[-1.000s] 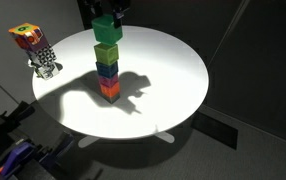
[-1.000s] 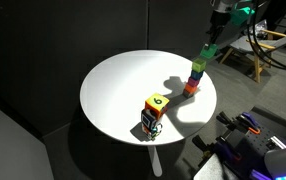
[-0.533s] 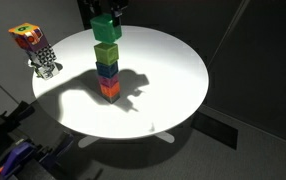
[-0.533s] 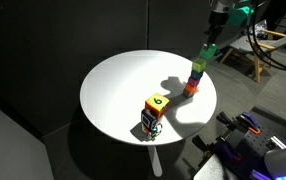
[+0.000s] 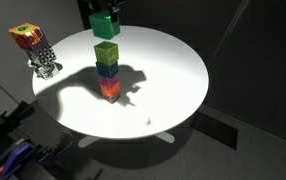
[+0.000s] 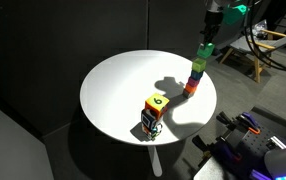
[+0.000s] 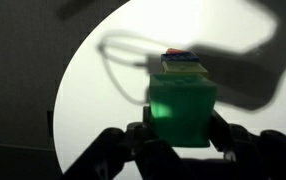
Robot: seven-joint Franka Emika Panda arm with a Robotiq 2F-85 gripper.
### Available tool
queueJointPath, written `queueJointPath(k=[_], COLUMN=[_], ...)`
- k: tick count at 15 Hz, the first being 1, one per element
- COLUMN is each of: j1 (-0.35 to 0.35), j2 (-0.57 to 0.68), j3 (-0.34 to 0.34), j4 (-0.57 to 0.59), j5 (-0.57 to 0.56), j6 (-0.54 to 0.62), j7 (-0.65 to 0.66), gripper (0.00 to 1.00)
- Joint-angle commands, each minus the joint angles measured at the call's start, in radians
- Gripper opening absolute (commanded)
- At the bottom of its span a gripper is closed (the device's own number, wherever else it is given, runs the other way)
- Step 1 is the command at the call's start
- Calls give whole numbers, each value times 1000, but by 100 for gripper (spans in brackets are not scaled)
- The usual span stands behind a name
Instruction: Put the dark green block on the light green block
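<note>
My gripper [image 5: 105, 12] is shut on the dark green block [image 5: 104, 25] and holds it in the air just above a stack of cubes on the round white table [image 5: 173, 80]. The light green block [image 5: 106, 53] is the top cube of that stack, with a small gap between it and the held block. In the wrist view the dark green block [image 7: 182, 111] sits between my fingers [image 7: 183, 140], with the stack's top [image 7: 181, 64] showing just beyond it. In an exterior view the held block [image 6: 208, 46] hangs over the stack [image 6: 196, 76].
Below the light green block the stack has blue, purple and orange-red cubes [image 5: 109, 85]. A colourful cube on black-and-white patterned cubes [image 5: 33, 45] stands near the table's rim, also seen in an exterior view [image 6: 154, 112]. Robot parts and cables lie beside the table [image 6: 253, 150].
My gripper has moved slightly sideways with the dark green block above the light green block. The stack has not moved.
</note>
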Motion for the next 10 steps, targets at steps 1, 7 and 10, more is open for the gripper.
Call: queueJointPath(k=[1,7,10], j1=[10,14,16], j2=[27,55,65], j3=[5,10,12], j4=[51,74,76], j5=[-25,-24,-26], j6=[-45,-52,-52], j7=[38,35,36], gripper=[29,29,29])
